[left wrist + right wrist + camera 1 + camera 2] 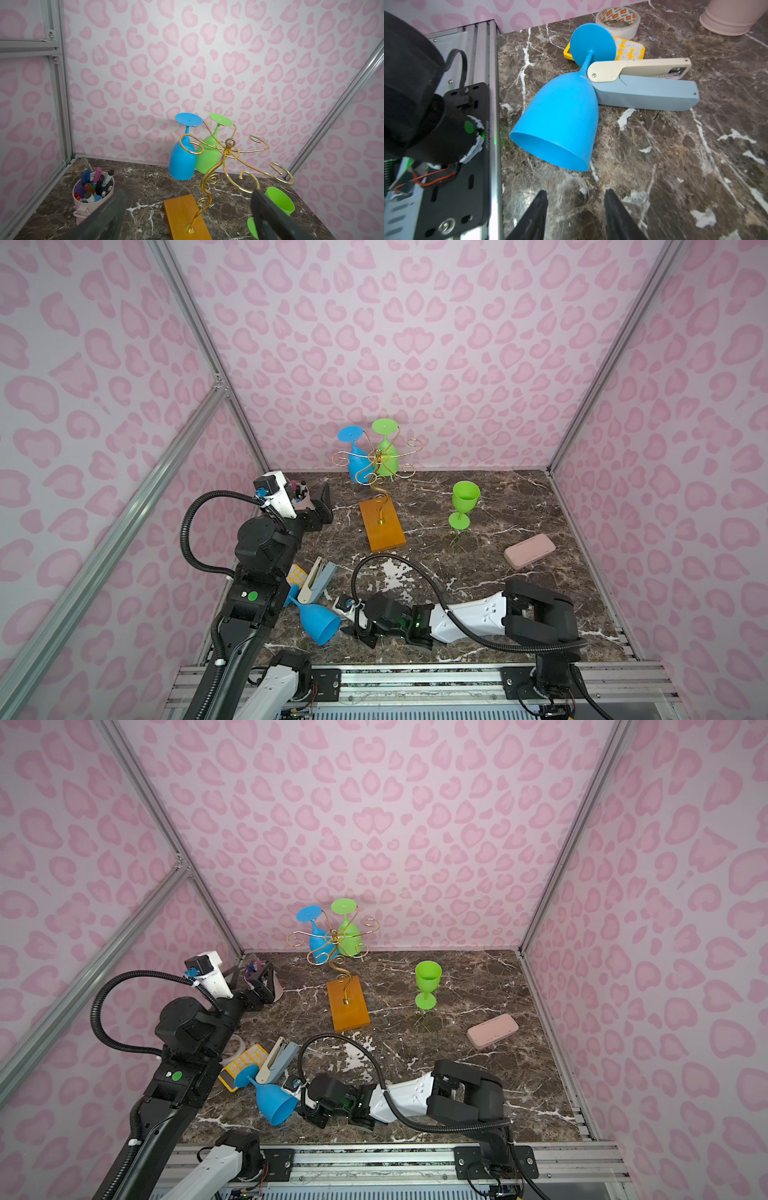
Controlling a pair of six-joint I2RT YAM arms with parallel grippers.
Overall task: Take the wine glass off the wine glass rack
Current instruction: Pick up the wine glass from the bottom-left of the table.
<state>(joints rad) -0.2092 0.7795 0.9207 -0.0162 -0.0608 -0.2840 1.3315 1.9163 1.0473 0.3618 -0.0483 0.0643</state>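
Wine glass rack [381, 531] stands near the back wall, stem upright, base's long axis roughly front-to-back. Blue wine glass [356, 464] and green wine glass [384, 427] hang bowl-down. Another green wine glass upright to its right, a pink case farther right. Left end effector [188, 193] spread wide, empty. Right end effector [576, 193] parted, empty, near the front edge.

Nothing reads clearly. The tape roll [616, 33] carries repeated orange-red logo blocks with white letters inside its core (too small to make out). Markers [97, 182] in the cup [83, 205], left of centre in both top views, bear printed labels, too blurred to read.
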